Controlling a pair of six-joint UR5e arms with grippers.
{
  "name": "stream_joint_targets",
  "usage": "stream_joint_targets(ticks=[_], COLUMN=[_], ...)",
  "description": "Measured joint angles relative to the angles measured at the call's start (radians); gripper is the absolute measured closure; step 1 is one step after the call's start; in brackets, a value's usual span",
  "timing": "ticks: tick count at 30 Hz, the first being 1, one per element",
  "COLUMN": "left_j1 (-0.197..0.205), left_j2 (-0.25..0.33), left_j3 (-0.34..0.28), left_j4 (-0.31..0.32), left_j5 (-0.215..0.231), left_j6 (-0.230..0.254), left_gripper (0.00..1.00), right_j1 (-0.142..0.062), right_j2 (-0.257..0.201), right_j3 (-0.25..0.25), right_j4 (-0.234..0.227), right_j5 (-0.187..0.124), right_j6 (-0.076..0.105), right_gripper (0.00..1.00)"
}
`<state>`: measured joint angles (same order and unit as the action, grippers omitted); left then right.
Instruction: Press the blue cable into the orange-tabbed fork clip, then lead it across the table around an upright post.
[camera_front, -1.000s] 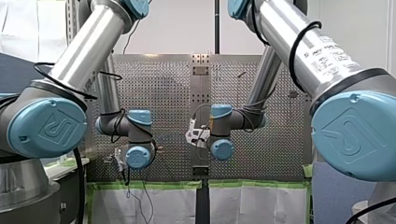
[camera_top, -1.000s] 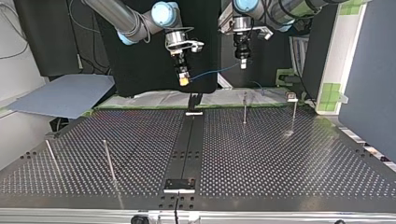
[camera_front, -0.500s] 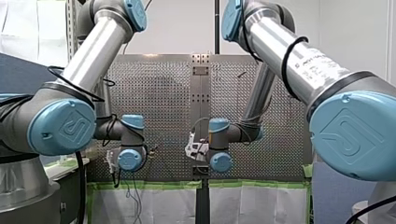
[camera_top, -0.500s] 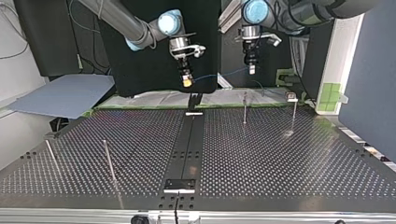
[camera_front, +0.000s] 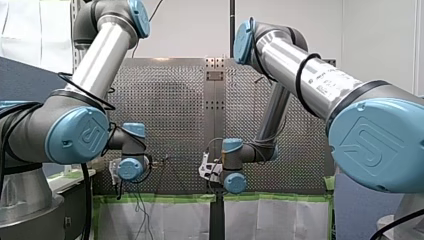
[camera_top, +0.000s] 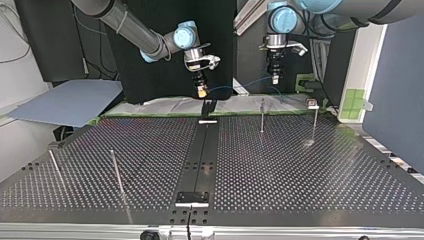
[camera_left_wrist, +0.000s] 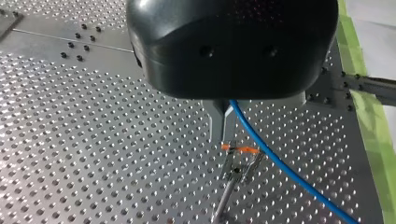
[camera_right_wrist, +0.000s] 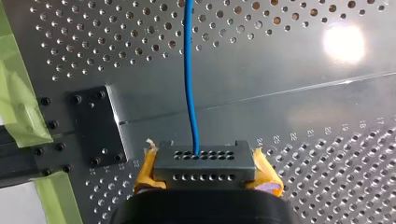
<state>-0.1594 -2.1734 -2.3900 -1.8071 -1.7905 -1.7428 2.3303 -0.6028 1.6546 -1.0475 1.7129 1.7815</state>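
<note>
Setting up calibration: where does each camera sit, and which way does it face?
Front view: behind my left arm and my right arm, above, facing the perforated table.
Top view: across the table, facing the arms; my right gripper at left, my left gripper at right.
Left wrist view: past my left gripper onto the fork clip.
Right wrist view: past my right gripper onto the table.
Both wrist views share the blue cable.

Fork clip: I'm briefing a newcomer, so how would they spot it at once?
On the perforated table, look just ahead of my left gripper. The fork clip tops a thin metal post beside the blue cable; only it has orange tabs, unlike the plain posts.
</note>
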Motion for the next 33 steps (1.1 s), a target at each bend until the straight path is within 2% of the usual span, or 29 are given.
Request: stream_joint_targets(ticks=[6,10,15,18,24,33], left_j1=[0.004,0.003,-0.001,-0.001,0.0,0.005], left_j2=[-0.046,-0.083,-0.134,-0.162,-0.219,-0.237], left_j3=[0.029,0.064,0.115,0.143,0.181,0.244], left_j4=[-0.002,0.013,-0.001,-0.015,-0.031,-0.044], left_j5=[0.054,0.072,0.089,0.09,0.083,0.052], left_j6=[-0.003,-0.002,-0.002,-0.002,-0.007,-0.045], left_gripper=[1.0,1.0,1.0,1.0,1.0,1.0], right_j1=[-0.007,-0.014,-0.027,-0.031,-0.057,-0.061], right_j2=[0.009,0.012,0.022,0.027,0.062,0.108], right_j3=[-0.028,-0.035,-0.042,-0.047,-0.072,-0.101], right_j4=[0.011,0.011,0.013,0.014,0.022,0.033], right_j5=[-0.022,-0.033,-0.045,-0.047,-0.055,-0.081], right_j6=[0.006,0.008,0.009,0.009,0.007,0.002], right_gripper=[1.0,1.0,1.0,1.0,1.0,1.0])
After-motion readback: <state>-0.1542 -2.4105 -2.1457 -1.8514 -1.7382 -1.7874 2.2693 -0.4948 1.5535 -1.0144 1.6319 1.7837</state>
